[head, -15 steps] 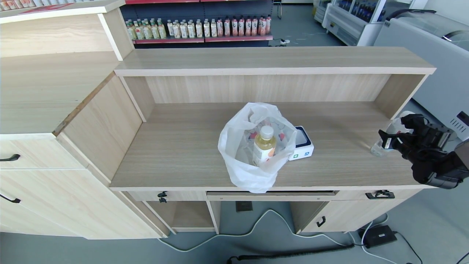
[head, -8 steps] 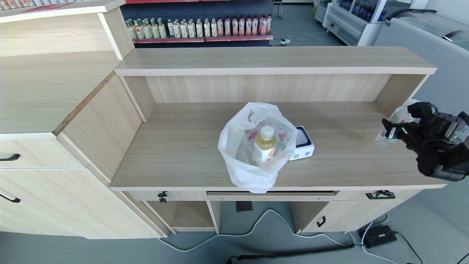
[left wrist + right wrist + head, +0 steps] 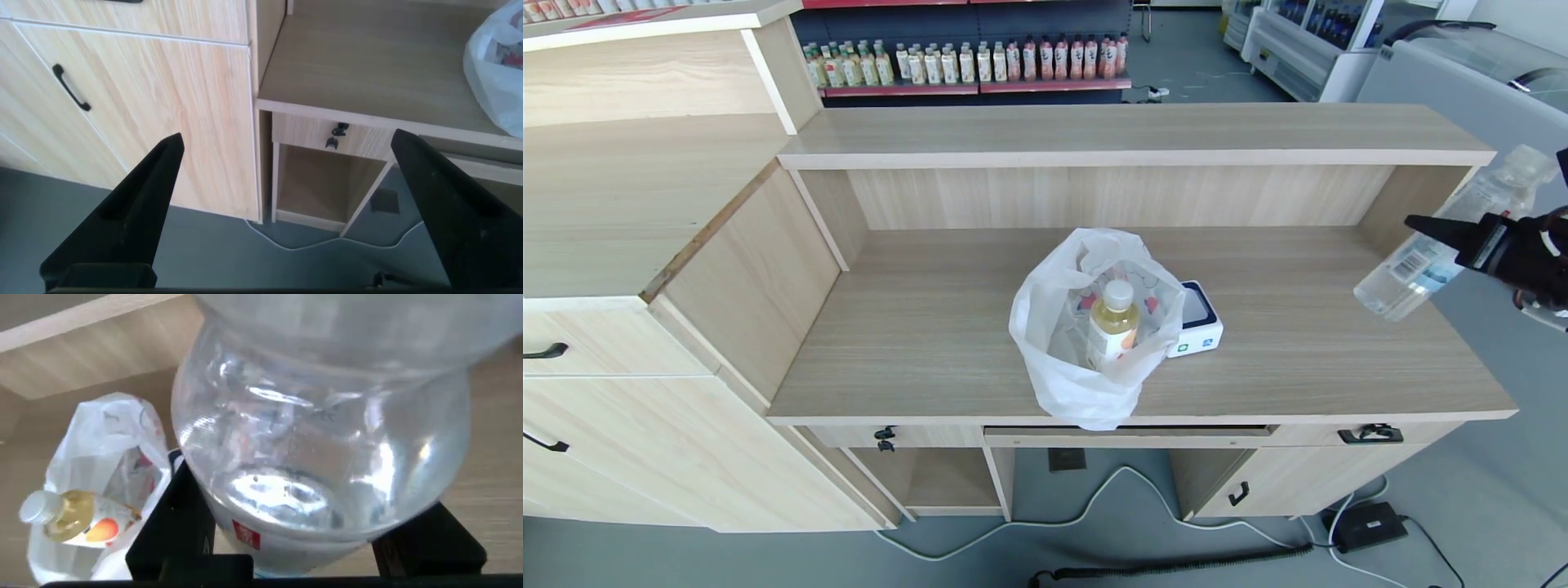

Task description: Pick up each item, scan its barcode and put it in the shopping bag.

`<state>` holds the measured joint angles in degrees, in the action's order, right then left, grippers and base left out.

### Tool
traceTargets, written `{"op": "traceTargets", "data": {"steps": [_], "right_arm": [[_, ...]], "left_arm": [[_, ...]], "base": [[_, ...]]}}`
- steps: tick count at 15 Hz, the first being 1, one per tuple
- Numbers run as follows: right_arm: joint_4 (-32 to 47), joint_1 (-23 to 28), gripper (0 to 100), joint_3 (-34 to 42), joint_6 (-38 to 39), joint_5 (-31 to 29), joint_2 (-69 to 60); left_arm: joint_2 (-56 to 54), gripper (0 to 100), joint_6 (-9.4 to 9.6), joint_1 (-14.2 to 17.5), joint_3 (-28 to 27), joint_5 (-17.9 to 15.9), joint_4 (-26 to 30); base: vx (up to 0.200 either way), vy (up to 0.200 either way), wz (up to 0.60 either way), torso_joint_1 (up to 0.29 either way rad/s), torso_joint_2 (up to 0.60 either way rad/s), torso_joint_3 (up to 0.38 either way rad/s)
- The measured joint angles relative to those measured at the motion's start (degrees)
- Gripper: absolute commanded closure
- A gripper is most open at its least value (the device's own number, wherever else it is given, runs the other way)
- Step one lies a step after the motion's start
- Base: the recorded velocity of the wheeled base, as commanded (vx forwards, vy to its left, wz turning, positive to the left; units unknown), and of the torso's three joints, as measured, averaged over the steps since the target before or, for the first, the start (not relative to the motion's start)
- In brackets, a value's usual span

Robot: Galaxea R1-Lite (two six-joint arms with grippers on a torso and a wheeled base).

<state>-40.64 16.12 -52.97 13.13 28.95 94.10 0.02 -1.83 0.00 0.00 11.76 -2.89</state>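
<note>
Gripping a clear plastic water bottle (image 3: 1409,273) mid-body, tilted near the right end of the pale wooden table (image 3: 931,327), the right pincer (image 3: 1474,241) risks a slip; the barcode may miss the white-and-blue scanner box (image 3: 1196,322).

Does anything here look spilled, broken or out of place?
Nothing stands out. The clear bottle hangs tilted at the right end of the counter only because the right gripper holds it; the yellow drink bottle stands upright in the shopping bag.

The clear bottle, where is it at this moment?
In the head view the clear bottle is at the far right, held tilted in the right gripper above the counter's right end, right of the scanner.
</note>
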Motion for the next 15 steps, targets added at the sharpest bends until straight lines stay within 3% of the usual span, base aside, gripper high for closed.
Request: {"op": "traceTargets", "data": {"steps": [3, 5, 7, 15], "right_arm": [[11.96, -6.42, 100, 12.54, 4.28, 8.18, -19.04], [24.72, -14.06, 100, 14.65, 5.89, 10.42, -28.78], [31.83, -20.85, 100, 13.81, 6.77, 11.45, -34.62], [32.55, -34.79, 100, 5.67, 14.46, 13.09, -38.49]], "left_arm": [[0.00, 0, 0.02, 0.00, 0.00, 0.00, 0.02], [0.00, 0, 0.00, 0.00, 0.00, 0.00, 0.00], [0.00, 0, 0.00, 0.00, 0.00, 0.00, 0.02], [0.00, 0, 0.00, 0.00, 0.00, 0.00, 0.02]], "base": [[0.000, 0.000, 0.00, 0.000, 0.00, 0.000], [0.000, 0.000, 0.00, 0.000, 0.00, 0.000], [0.000, 0.000, 0.00, 0.000, 0.00, 0.000], [0.000, 0.000, 0.00, 0.000, 0.00, 0.000]]}}
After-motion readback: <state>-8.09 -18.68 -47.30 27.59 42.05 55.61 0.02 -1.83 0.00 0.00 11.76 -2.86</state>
